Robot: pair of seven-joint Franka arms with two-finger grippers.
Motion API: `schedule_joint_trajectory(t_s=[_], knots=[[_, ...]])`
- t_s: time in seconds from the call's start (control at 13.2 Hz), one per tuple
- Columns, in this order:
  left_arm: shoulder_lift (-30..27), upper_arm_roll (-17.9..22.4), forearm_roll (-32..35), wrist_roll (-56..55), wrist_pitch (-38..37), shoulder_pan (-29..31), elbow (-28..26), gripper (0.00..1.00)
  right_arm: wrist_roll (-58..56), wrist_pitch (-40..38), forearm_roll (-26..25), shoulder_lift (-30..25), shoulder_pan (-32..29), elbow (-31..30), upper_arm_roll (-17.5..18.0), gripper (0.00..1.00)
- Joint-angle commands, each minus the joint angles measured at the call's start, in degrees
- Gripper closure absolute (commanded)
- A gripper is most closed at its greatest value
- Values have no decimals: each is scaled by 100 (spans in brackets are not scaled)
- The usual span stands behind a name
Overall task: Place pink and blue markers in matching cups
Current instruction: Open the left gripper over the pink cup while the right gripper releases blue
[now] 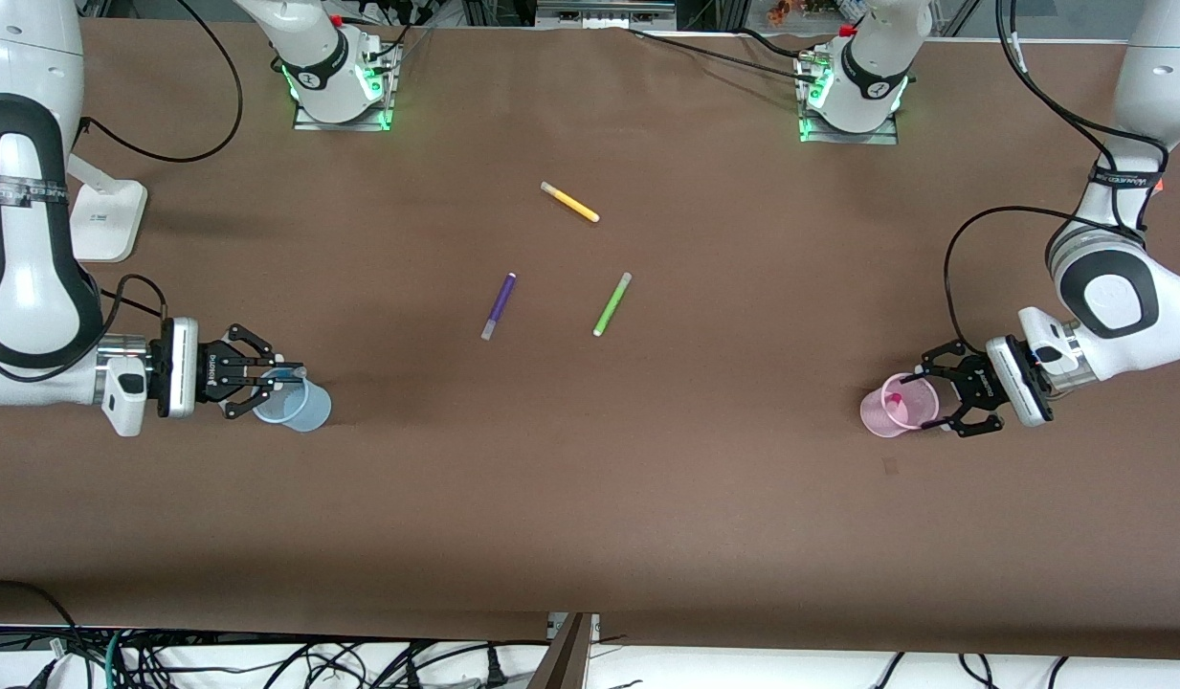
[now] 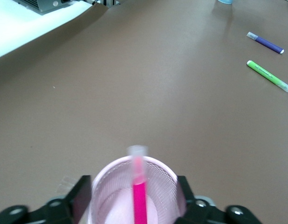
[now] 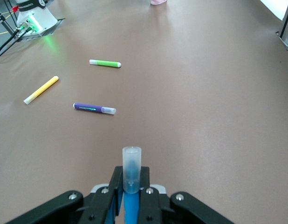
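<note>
The light blue cup (image 1: 296, 406) stands at the right arm's end of the table. My right gripper (image 1: 281, 375) is over its rim, shut on the blue marker (image 3: 131, 193), whose pale cap (image 3: 131, 163) sticks out past the fingertips. The light pink cup (image 1: 896, 406) stands at the left arm's end. The pink marker (image 2: 140, 198) leans inside it, cap end up. My left gripper (image 1: 922, 401) is open, with one finger (image 2: 81, 196) on each side of the pink cup (image 2: 160, 175).
A yellow pen (image 1: 569, 202), a purple pen (image 1: 499, 305) and a green pen (image 1: 612, 303) lie mid-table between the cups. A white stand (image 1: 106, 220) sits at the right arm's end, farther from the front camera than the blue cup.
</note>
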Motion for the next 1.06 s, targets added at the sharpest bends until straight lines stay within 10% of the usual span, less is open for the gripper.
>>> schedule_joint_trajectory(t_s=[0.0,0.38,0.46,0.53,0.61,0.99], knots=[[-236,-45,-153,112,-47,57,26,0,-322,-141,176,-9,-144,-18,79,86],[-1228,-89,836,-2201,-231,-31,26,0,-551,-272,176,70,-258,-9,79,81],[-1535,-142,1258,-2948,-345,-83,26,0,-482,-264,176,70,-258,0,79,66],[-1834,-220,1775,-3712,-407,-127,26,0,-437,-229,185,70,-258,26,79,18],[-2089,-352,2320,-4442,-512,-162,44,0,-376,-211,185,88,-258,78,79,0],[-2733,-1406,4773,-8301,-1732,-163,561,0,2070,-194,71,-26,-118,578,106,0]])
